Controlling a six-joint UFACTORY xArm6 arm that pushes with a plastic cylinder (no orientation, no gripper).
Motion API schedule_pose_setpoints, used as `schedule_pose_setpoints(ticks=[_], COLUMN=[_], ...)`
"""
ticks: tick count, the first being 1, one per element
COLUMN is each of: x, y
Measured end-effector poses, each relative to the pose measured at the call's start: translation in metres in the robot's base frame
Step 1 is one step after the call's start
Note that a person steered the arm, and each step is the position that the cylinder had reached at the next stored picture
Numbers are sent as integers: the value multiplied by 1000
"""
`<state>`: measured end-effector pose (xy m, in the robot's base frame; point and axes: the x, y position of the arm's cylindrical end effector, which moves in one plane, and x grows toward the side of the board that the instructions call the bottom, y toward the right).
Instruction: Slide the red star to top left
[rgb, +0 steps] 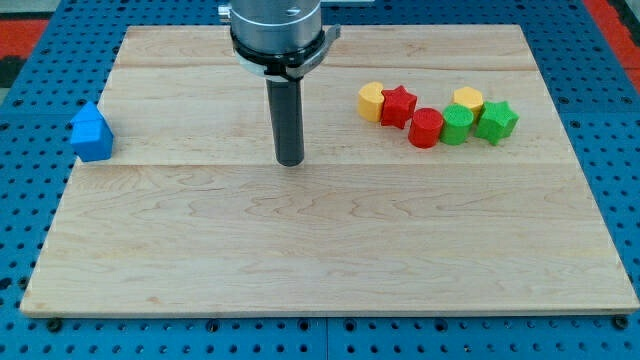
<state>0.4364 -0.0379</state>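
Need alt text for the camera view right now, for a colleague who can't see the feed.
My tip rests mid-board, well left of the red star, which sits in a cluster with two yellow blocks, a red block and two green blocks. A blue block sits at the left edge.

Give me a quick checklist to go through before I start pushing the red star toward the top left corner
1. Red star in view: ok.
2. My tip off all blocks: ok, it stands on bare board to the view's left of the cluster.
3. Tip on the star's far side for a leftward push: not ok.
4. Star free of neighbours: not ok, yellow block touches its left, red block its lower right.
5. Top-left path open: ok, blue block sits lower, at the left edge.
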Motion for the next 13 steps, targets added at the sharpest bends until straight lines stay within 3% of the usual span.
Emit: schedule_pose_setpoints(ticks=[3, 9, 12, 13], x=[37, 48, 45, 13], y=[9, 21, 131, 149])
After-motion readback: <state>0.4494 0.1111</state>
